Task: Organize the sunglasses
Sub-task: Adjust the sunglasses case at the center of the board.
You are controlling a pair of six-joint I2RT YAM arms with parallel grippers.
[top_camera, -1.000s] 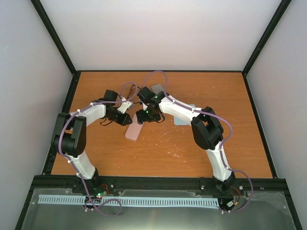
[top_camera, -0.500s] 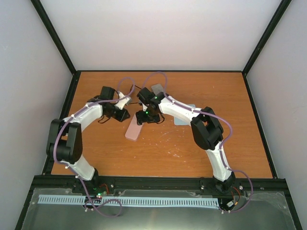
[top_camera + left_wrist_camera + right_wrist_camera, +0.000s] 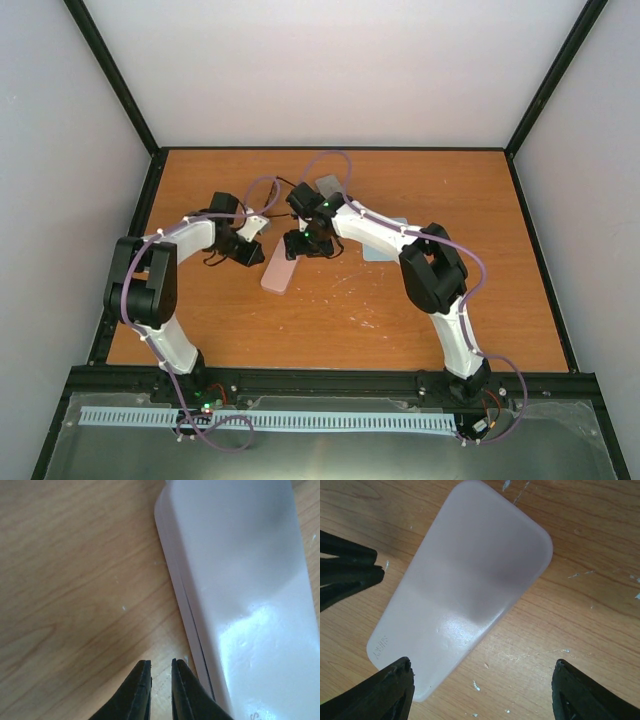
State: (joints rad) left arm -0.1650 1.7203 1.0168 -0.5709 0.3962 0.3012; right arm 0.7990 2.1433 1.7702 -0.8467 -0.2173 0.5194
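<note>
One wooden table (image 3: 400, 310) bears the whole scene. Two arms reach in from its near edge and meet over a closed pink glasses case (image 3: 277, 272). Its long axis runs away from the bases, leaning slightly right.

Smaller items lie behind and to the right: a light-blue cloth (image 3: 388, 245) partly under the right arm, and a grey case (image 3: 327, 185) just beyond that arm's wrist.

Right gripper (image 3: 481, 664): jaws spread wide, straddling the far end of the pink case from above, holding nothing.

Left gripper (image 3: 161, 665): jaws drawn almost together with only a thin slit between, empty. It sits low over the table just beside the case's left long edge, where the lid seam shows.

The sunglasses cannot be picked out in any view; whether they lie inside the pink case or under an arm cannot be told.

The coming move probably turns on the seam. It lies just right of the left fingertips, parallel to the long axis, and the left arm is the nearer one.

Against half a second earlier, the left gripper has drawn back toward the near side and slightly to the left. The right arm and the case are unchanged.
</note>
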